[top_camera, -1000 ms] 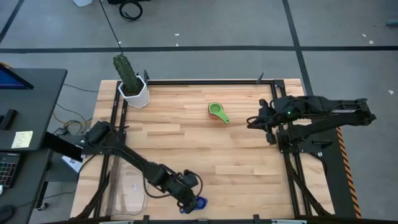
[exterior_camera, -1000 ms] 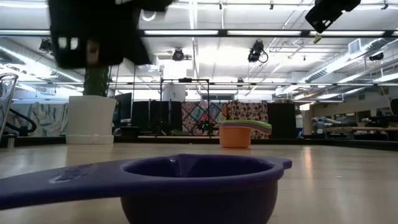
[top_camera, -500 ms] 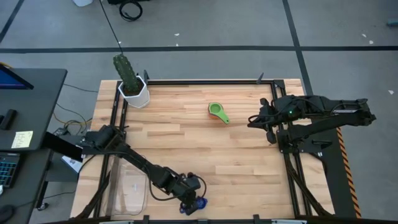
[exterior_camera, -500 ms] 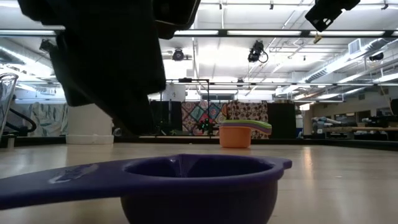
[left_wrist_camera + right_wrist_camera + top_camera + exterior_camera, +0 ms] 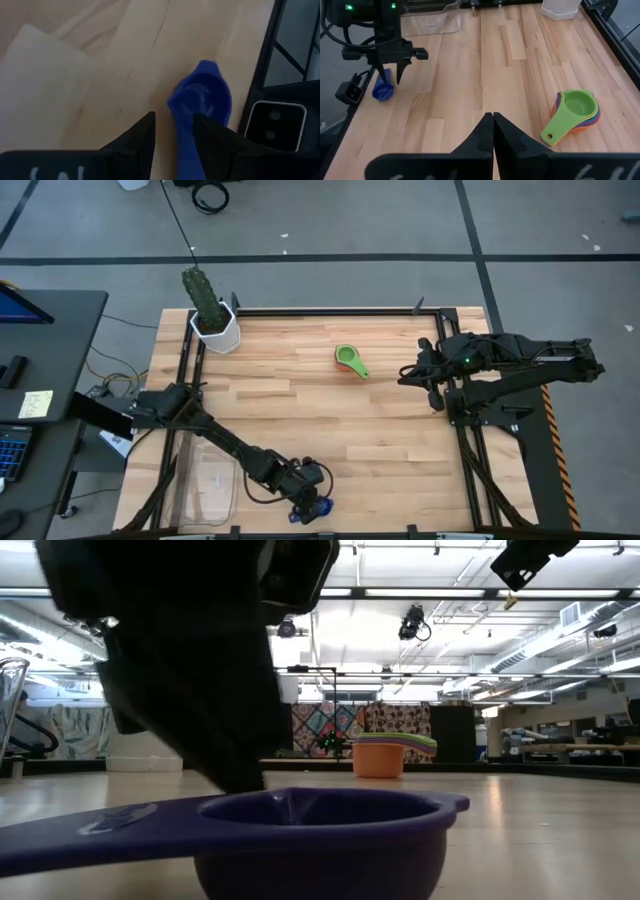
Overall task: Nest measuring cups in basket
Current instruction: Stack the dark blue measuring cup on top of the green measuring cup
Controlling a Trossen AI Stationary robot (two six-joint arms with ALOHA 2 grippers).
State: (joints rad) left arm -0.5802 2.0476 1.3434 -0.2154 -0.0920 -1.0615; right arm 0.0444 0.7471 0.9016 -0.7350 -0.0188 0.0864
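Observation:
The dark blue measuring cup sits on its bottom at the table's near edge, large in the low view. My left gripper is open and low over it, one finger on each side of the cup's handle; no touch shows. The other cups are nested in a stack, green on top, on the far middle of the table. The clear basket stands at the near left corner. My right gripper is shut and hovers above the table's right side.
A white pot with a green cactus stands at the far left corner. A black frame rail and a small camera box run along the near edge right beside the blue cup. Bare wood lies between the basket, the stack and the blue cup.
My left gripper has come down over the dark blue cup and shifted slightly toward the table's right, so that its fingers now reach the cup's level in the low view. The cup has not moved.

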